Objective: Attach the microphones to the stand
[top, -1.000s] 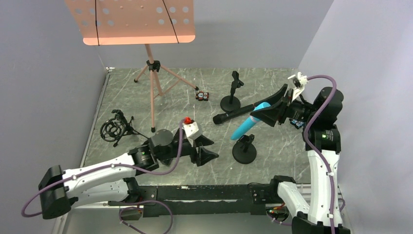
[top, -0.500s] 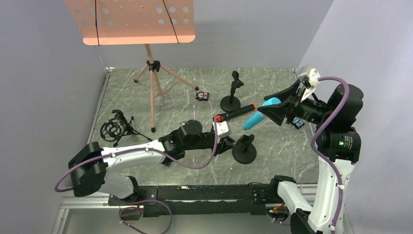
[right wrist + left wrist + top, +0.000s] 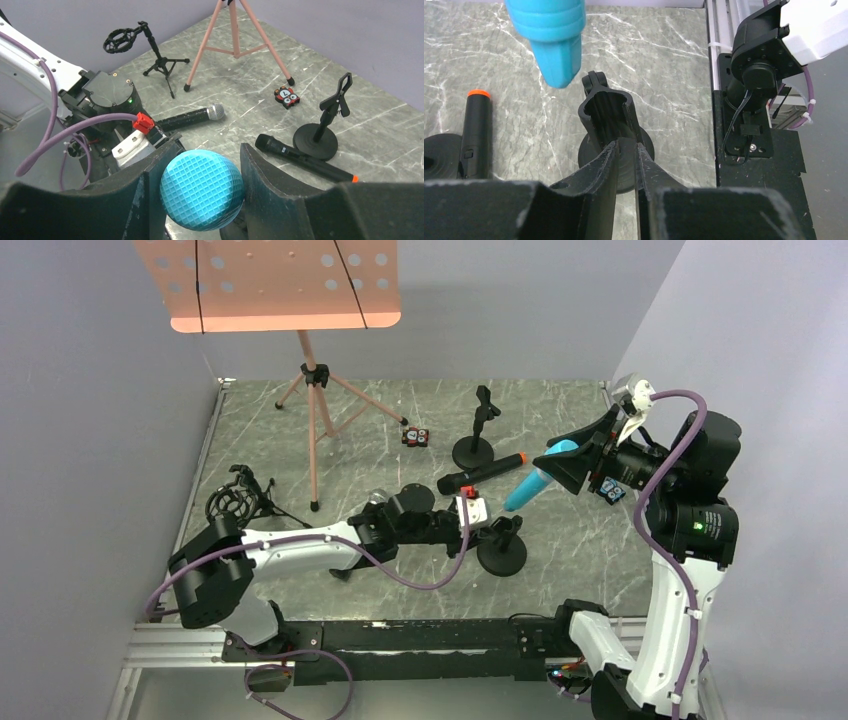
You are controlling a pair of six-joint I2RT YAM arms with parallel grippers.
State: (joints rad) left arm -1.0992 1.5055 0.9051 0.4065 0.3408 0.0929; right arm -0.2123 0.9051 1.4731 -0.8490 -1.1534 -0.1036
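Note:
My right gripper (image 3: 202, 195) is shut on the bright blue microphone (image 3: 530, 485), its mesh head (image 3: 202, 197) between the fingers. It hangs tilted, its tail (image 3: 554, 45) just above the near black stand (image 3: 502, 548). My left gripper (image 3: 626, 147) is shut high on that stand's post, under the open clip (image 3: 606, 107). The black microphone with the orange end (image 3: 480, 472) lies on the table behind. The black one with the silver mesh head (image 3: 190, 117) lies by my left arm, mostly hidden in the top view.
A second black clip stand (image 3: 475, 445) stands at the back. A pink music stand on a tripod (image 3: 312, 390) rises at the back left, a small shock-mount tripod (image 3: 238, 502) left of it. A small red block (image 3: 416, 437) lies near the far stand.
My left arm reached right to the near stand and its jaws closed on the post. The right gripper lifted the blue microphone and brought its tail over the clip.

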